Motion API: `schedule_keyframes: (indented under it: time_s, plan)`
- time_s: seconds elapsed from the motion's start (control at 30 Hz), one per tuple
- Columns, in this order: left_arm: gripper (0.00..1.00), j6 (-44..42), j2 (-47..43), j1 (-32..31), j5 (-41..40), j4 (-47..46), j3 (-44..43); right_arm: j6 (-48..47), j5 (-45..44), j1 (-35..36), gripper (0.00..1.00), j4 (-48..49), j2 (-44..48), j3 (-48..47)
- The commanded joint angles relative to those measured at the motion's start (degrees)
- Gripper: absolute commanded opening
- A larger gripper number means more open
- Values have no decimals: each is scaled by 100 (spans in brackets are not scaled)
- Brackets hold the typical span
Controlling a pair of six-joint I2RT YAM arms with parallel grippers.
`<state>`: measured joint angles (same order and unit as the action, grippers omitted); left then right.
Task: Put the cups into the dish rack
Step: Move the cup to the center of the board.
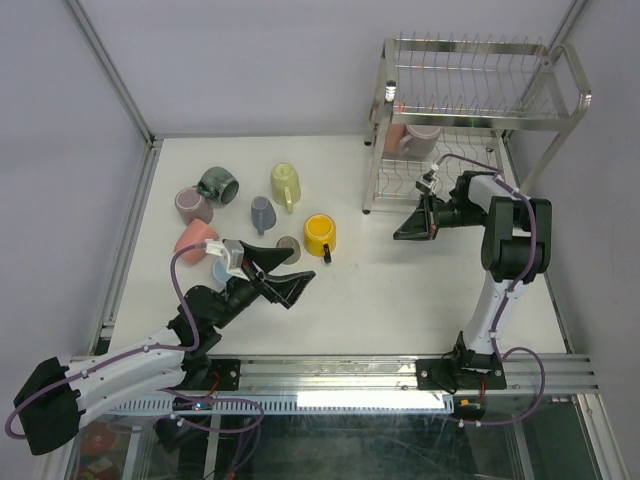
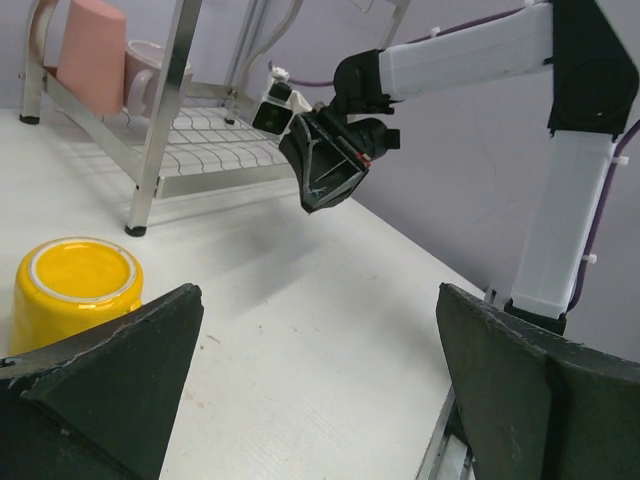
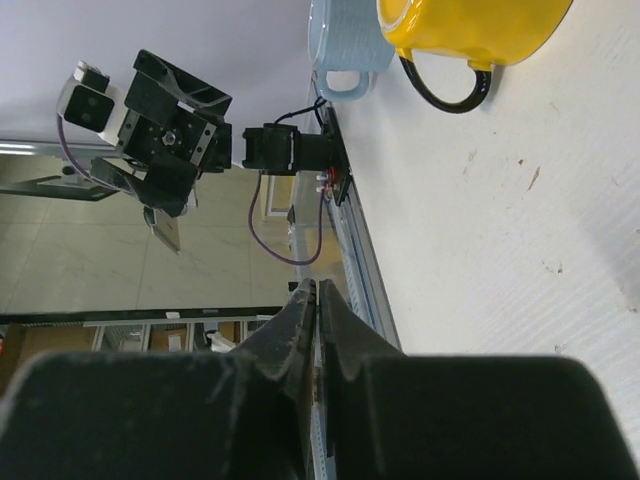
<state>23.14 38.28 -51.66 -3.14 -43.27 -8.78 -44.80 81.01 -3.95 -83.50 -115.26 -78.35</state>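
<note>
**Operator:** What takes up the most room in front of me?

**Spotter:** The white table (image 1: 400, 290). On its far right corner stands the dish rack (image 1: 470, 122), two tiers of chrome wire. Its lower shelf holds two cups at the left end, a salmon cup (image 1: 397, 135) and a pale mauve mug (image 1: 421, 141) just beside it.

**Operator:** And my arms?

**Spotter:** Your right gripper (image 1: 400, 234) hangs just near-left of the rack, in front of the lower shelf. Its fingers are pressed together with nothing between them. Your left gripper (image 1: 300, 265) is left of centre, with its jaws spread wide and empty, facing right toward the rack.

**Operator:** What stands in the way?

**Spotter:** The yellow mug (image 1: 320, 235) sits upside down just to the far right of your spread left fingers, its black handle pointing near. Your right gripper is to the right of that mug, on the near side of the rack.

**Operator:** And the other cups?

**Spotter:** They are all on the left half, well apart from the rack.
- The taupe cup (image 1: 288, 245) is just on the far side of your left jaws.
- The light blue cup (image 1: 220, 270) is tucked beside your left wrist, partly hidden.
- The pink cup (image 1: 195, 240) is left of it.
- Farther off are the dusky mauve cup (image 1: 192, 205), the dark grey-green mug (image 1: 218, 184), the grey-blue cup (image 1: 262, 212) and the pale yellow-green mug (image 1: 285, 182).
</note>
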Motion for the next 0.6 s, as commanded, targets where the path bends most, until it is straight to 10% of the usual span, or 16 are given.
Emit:
schedule_keyframes:
  time_s: [0.0, 0.2, 0.57]
  plan:
    - [99, 55, -27, 55, -68, 487, -375, 267, -222, -40, 6, 623, 909, 193]
    - [99, 219, -85, 54, -54, 619, -395, 3117, -2466, 82, 12, 4431, 3410, 1628]
    - [99, 110, -129, 55, -311, 1387, -735, 1515, -3246, 448, 17, 4076, 5202, 1697]
